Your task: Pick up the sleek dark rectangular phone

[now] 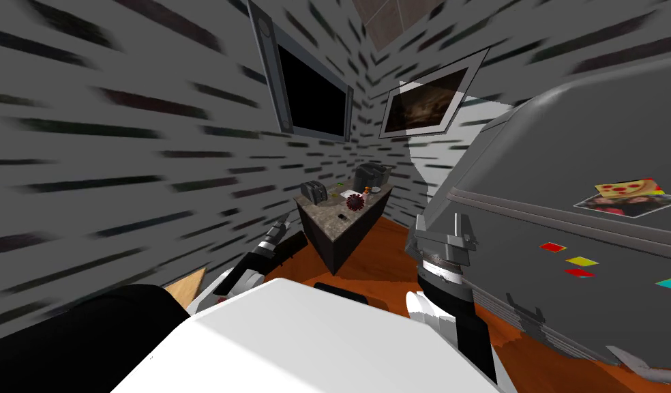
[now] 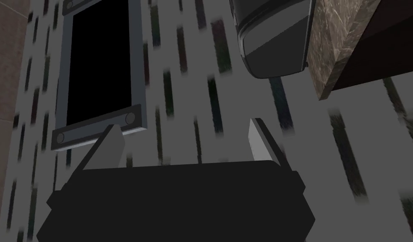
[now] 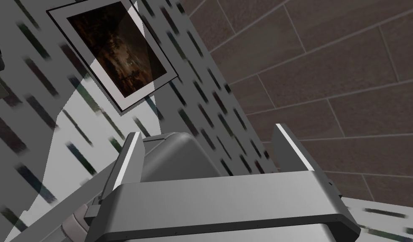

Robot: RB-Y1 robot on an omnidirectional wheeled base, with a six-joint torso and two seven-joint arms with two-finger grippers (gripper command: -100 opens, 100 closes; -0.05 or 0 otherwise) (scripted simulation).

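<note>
From the head camera, the robot stands in a narrow kitchen with an orange-brown floor. A small counter (image 1: 320,213) with a stone top sits ahead, close to the striped wall. Near the front end of the top lies a tiny dark flat slab, which I take to be the phone (image 1: 341,217). Behind it are a red spiky ball (image 1: 355,202), a dark toaster (image 1: 314,192) and another dark machine (image 1: 372,173). The phone lies flat with nothing touching it, so I think a claw could come down on it from above. The left gripper (image 1: 284,224) reaches out low beside the counter's near side, short of the phone. The right gripper (image 1: 461,225) points up next to the big grey fridge (image 1: 573,205), likely held there to keep out of the way.

From the left wrist camera, the left gripper's fingers (image 2: 113,145) stand wide apart with nothing between them. It looks along the wall, past the counter's stone edge and the toaster. I think it must rise and turn over the top before it can grab.

From the right wrist camera, the right gripper's fingers (image 3: 132,159) are also wide apart and hold nothing. The fridge's rounded top shows beyond them.
</note>
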